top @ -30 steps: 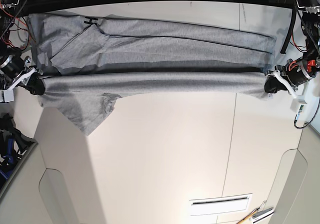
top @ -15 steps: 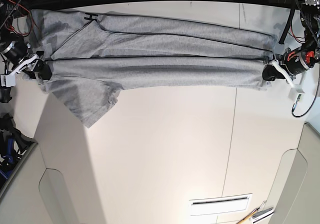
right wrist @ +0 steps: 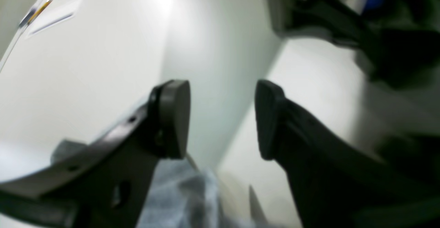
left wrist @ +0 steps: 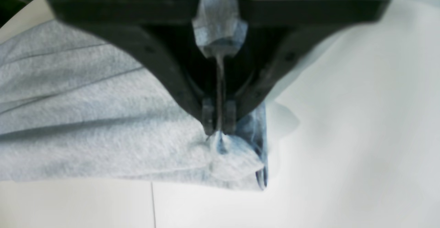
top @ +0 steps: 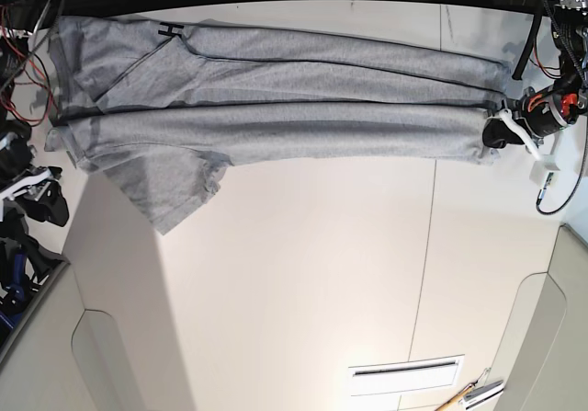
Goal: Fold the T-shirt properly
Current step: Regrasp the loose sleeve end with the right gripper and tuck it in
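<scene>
The grey T-shirt (top: 276, 108) lies folded lengthwise in a long band along the far side of the white table (top: 303, 273). One sleeve (top: 165, 186) sticks out toward the front at the left. My left gripper (top: 496, 135) is at the shirt's right end, shut on a pinch of the fabric (left wrist: 237, 159). In the left wrist view its jaws (left wrist: 219, 128) press together on the cloth. My right gripper (top: 41, 204) is off the shirt, just in front of its left end. In the right wrist view it (right wrist: 221, 119) is open and empty, with a bit of grey cloth (right wrist: 182, 193) below it.
A slotted white plate (top: 404, 374) and a pen-like tool (top: 473, 394) lie near the front right. A black cable (top: 528, 57) and wiring hang at the far right. Dark gear (top: 18, 264) sits beside the table's left edge.
My right gripper has let go of the shirt's left end and drawn back left and toward the front. The lifted fold now lies flat. My left gripper stays shut on the right end.
</scene>
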`<move>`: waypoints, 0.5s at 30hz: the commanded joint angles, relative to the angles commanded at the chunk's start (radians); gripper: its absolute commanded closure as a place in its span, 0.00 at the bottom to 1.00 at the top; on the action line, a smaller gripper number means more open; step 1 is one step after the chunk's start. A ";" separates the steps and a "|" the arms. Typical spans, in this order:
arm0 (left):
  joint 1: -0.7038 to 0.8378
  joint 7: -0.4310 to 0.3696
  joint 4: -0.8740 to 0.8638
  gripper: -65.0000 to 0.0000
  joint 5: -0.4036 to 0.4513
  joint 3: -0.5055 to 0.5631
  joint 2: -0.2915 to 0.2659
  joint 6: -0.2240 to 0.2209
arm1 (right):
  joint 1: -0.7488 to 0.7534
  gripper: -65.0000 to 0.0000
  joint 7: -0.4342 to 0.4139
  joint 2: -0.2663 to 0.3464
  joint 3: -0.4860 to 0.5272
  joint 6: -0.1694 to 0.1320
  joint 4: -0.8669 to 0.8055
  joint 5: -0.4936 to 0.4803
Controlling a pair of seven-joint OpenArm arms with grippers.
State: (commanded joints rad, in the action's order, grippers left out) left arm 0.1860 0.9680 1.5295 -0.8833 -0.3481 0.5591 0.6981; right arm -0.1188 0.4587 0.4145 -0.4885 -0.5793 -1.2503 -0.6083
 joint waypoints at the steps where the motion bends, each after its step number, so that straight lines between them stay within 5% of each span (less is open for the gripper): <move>1: 0.000 -0.001 0.000 1.00 -0.004 0.000 0.000 0.000 | -0.029 0.51 -0.018 -0.004 0.040 0.000 0.038 0.019; 4: 0.000 0.000 0.000 1.00 -0.012 0.000 0.000 0.000 | -0.108 0.39 -0.070 -0.019 0.151 0.000 0.173 0.084; 9: 0.000 0.000 0.000 1.00 -0.024 0.000 0.000 0.000 | -0.138 0.38 -0.064 -0.058 0.298 -0.002 0.259 0.103; 15: 0.000 0.001 0.000 1.00 -0.033 0.000 -0.040 0.000 | -0.138 0.39 -0.015 -0.126 0.347 -0.009 0.240 0.101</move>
State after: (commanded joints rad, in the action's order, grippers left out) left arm 0.1860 0.9688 1.5295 -0.9165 -0.3481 0.5190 0.6981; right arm -0.2565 0.4435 0.2890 -0.1413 -0.5880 -1.0107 -0.5072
